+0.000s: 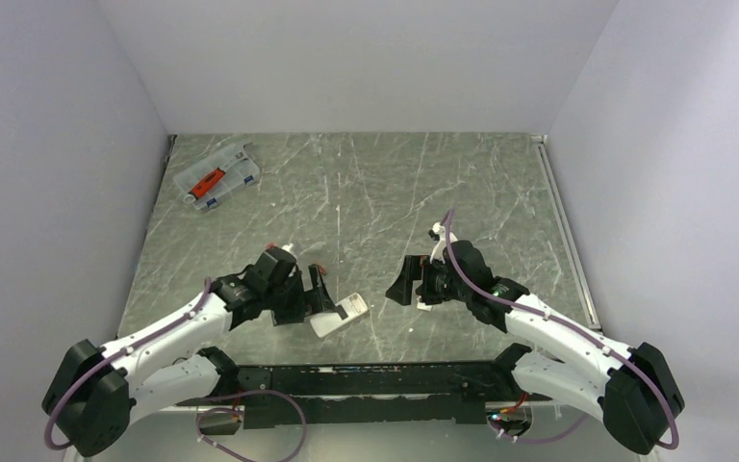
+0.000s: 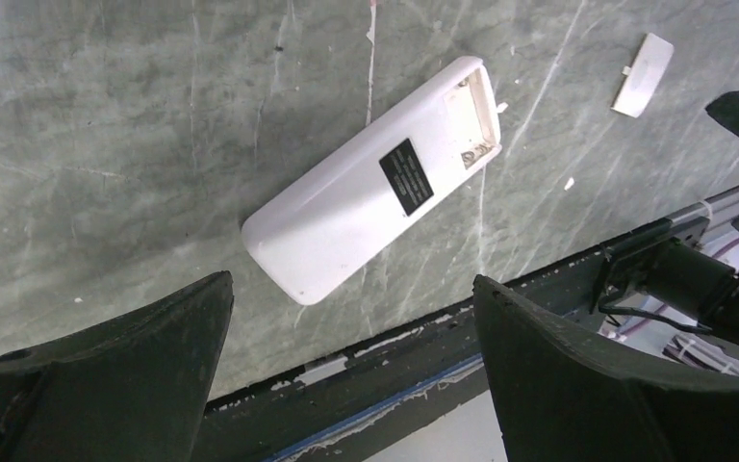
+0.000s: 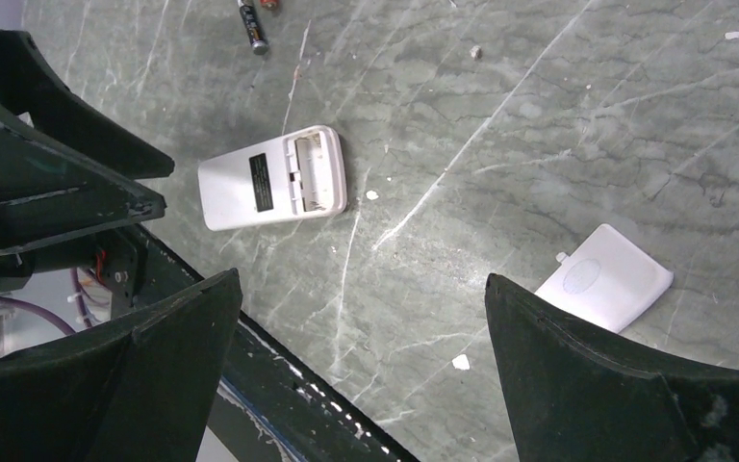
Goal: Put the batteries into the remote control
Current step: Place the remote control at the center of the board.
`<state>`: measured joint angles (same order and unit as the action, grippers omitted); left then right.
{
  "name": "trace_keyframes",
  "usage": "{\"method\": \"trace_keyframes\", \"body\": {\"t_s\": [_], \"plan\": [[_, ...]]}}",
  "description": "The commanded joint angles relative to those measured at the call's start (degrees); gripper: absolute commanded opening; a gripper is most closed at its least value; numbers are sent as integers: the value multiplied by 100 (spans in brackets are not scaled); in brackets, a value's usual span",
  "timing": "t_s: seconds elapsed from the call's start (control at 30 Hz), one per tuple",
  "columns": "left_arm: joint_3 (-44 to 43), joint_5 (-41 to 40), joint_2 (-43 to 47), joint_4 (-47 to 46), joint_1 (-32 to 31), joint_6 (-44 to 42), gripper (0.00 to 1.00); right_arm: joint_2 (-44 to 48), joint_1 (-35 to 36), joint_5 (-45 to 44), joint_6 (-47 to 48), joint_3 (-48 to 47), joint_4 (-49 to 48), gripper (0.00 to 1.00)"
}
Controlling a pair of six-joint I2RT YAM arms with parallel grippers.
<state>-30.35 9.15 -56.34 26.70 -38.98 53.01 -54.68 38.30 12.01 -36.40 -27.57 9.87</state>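
Note:
The remote control (image 2: 346, 207) lies face down on the marble table, its plain white back and dark label up. Its battery bay (image 2: 471, 106) is uncovered and looks empty. It also appears near the front rail (image 1: 339, 315) and in the right wrist view (image 3: 269, 178). One of the batteries (image 3: 253, 29) lies on the table beyond it, and a reddish end of another (image 3: 267, 3) shows at the frame's top edge. My left gripper (image 2: 353, 284) hangs open just short of the remote's rounded end (image 1: 316, 296). My right gripper (image 3: 363, 277) is open and empty over bare table (image 1: 402, 287).
The loose white battery cover (image 3: 606, 279) lies beside my right gripper's finger and shows in the left wrist view as well (image 2: 643, 75). A clear plastic case (image 1: 216, 176) with a red tool sits at the far left. The black base rail (image 1: 366, 380) runs along the near edge.

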Motion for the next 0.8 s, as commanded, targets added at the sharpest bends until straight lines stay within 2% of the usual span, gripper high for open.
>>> {"method": "trace_keyframes", "body": {"t_s": [0.0,0.33,0.6,0.77], "plan": [[-254,-117,-398,-507,-17,-393,99,-26,19,-16,61,-42,-133,100],[-313,419,-1436,-1178,-17,-655,98,3,19,-24,95,-93,-13,100],[-196,1023,-1442,-1552,-36,-584,96,-294,19,44,167,-253,-11,100],[-174,1064,-1443,-1519,-131,-602,96,-482,19,107,256,-400,39,100]]}}
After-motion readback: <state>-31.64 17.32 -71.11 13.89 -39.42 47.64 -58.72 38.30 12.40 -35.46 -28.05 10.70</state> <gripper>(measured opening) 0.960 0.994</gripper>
